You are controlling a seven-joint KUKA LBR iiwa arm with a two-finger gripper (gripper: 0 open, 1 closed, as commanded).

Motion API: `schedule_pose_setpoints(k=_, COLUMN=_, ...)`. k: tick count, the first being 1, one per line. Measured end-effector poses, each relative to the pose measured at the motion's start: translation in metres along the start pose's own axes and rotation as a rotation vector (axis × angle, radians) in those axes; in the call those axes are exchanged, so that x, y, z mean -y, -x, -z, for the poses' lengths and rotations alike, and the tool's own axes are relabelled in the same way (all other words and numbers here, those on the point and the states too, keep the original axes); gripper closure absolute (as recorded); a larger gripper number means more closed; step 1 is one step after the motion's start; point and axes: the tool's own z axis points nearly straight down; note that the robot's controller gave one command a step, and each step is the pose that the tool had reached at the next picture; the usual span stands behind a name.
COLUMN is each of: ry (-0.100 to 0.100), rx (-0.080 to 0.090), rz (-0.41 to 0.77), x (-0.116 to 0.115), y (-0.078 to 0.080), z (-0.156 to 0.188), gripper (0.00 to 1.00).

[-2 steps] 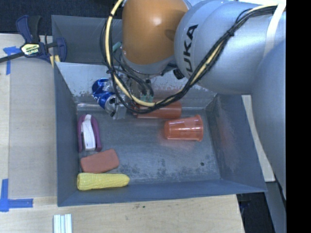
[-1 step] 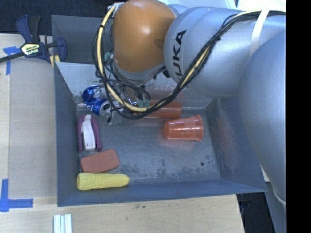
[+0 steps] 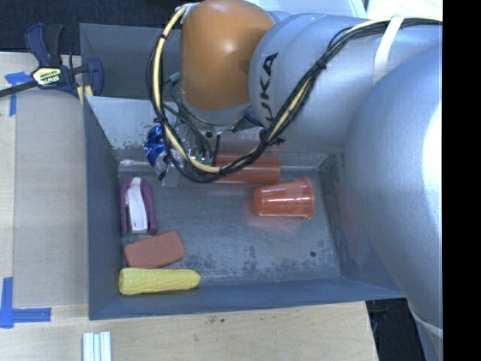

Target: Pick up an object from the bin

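Observation:
My gripper (image 3: 194, 147) hangs low over the back of the bin, left of the middle, its tip lost among dark parts and cables. A small blue thing (image 3: 154, 147) sits tight against its left side; whether it is gripped is unclear. A long red-orange cylinder (image 3: 252, 171) lies along the back wall just right of the gripper. In front of that lies an orange see-through cup (image 3: 284, 200) on its side.
Along the left wall lies a purple and white oblong thing (image 3: 137, 207). A flat reddish-brown piece (image 3: 154, 250) and a yellow corn cob (image 3: 159, 280) rest in the front left corner. The arm and its orange cover hang over the bin's back and right side.

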Motion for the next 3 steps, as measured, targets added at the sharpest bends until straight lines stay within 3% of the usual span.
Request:
schedule_pose_setpoints(k=1, ry=-0.001, rx=-0.002, rz=0.159, x=0.003, y=0.015, z=-0.032, gripper=1.0)
schedule_pose_setpoints(k=2, ry=-0.001, rx=-0.003, rz=0.065, x=-0.001, y=0.012, z=-0.037, gripper=1.0)
schedule_pose_setpoints(k=3, ry=0.0, rx=0.002, rz=0.242, x=0.009, y=0.015, z=0.0, gripper=1.0)
